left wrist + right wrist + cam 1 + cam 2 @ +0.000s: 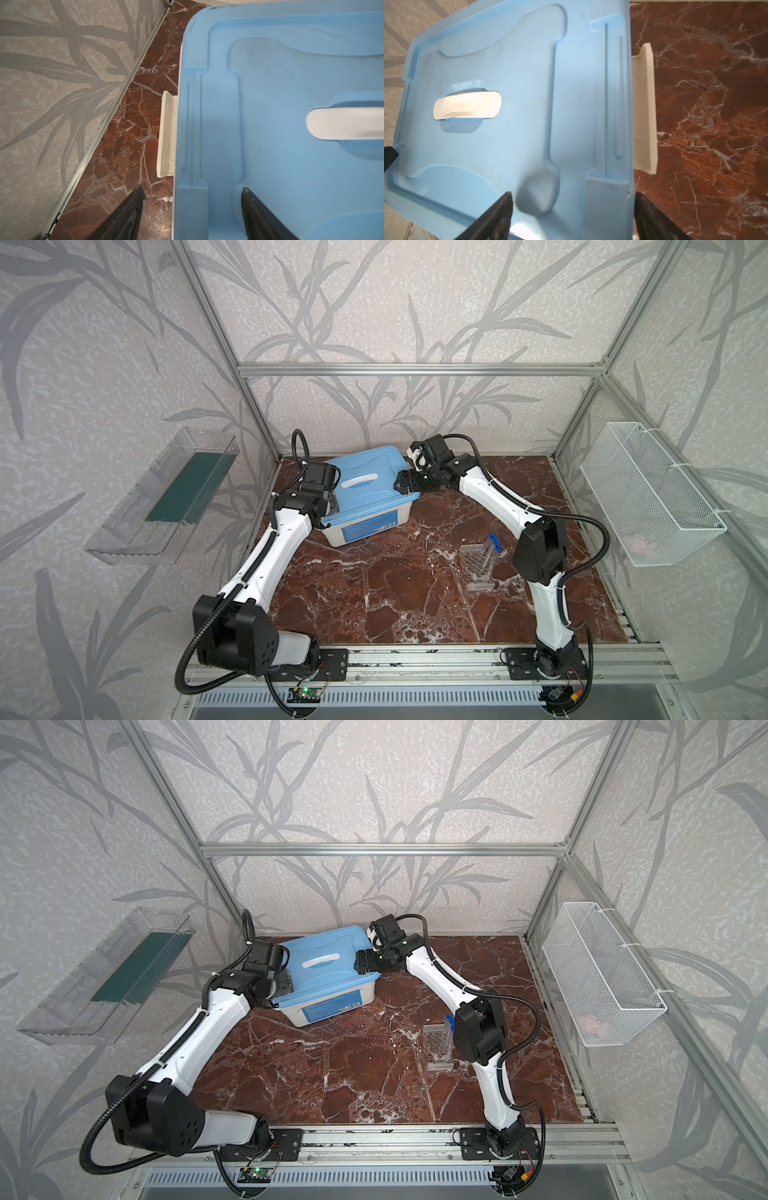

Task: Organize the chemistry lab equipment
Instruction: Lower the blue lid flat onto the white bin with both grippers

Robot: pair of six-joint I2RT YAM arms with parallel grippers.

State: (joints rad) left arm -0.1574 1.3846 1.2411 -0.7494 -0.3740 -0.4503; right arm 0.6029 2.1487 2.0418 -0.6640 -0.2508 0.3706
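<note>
1. The red marble desk (415,605) carries everything.
2. A large white box (365,531) with a blue lid (365,489) sits near the desk's back edge, left of middle. A white latch (168,135) sticks out at each end.
3. The left arm's fingers (124,218) are apart, straddling the lid's left rim: one over the lid, one over bare desk.
4. The right arm's fingers (498,218) are also apart, straddling the lid's right rim.
5. The clear honeycomb-holed rack (478,568) stands right of the desk's middle, about midway from front to back, well apart from the box.
6. The blue-capped tubes (494,545) stand upright at the rack's far end.
</note>
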